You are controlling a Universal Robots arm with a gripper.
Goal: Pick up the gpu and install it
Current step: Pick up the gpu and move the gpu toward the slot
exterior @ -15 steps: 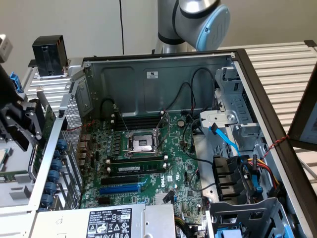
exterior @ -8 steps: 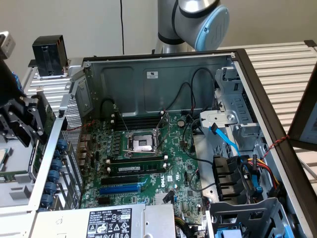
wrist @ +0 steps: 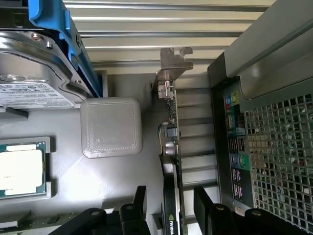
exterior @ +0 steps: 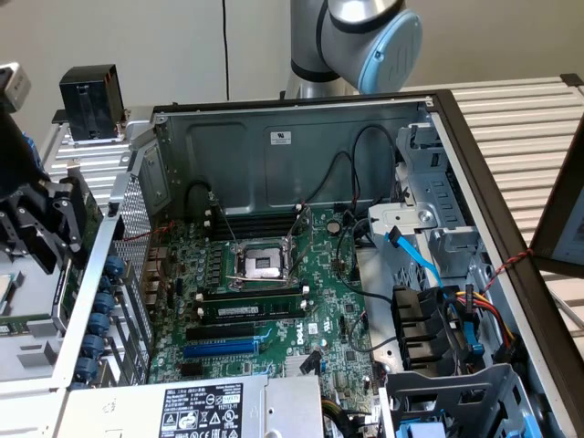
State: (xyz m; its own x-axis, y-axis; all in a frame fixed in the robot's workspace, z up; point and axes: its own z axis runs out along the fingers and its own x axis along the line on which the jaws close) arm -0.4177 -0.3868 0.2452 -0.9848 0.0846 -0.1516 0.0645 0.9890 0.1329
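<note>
Green-edged gpu (wrist: 170, 125) stands edge-on between the spread jaws of the end effector (wrist: 171, 192).

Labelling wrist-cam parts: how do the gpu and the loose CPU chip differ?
Pose: the gpu stands on edge; the CPU chip lies flat.
Shape: gpu long, thin, with a metal bracket; CPU chip square.
Position: gpu inside the open tool; CPU chip apart from it.
Shared: green board.
</note>
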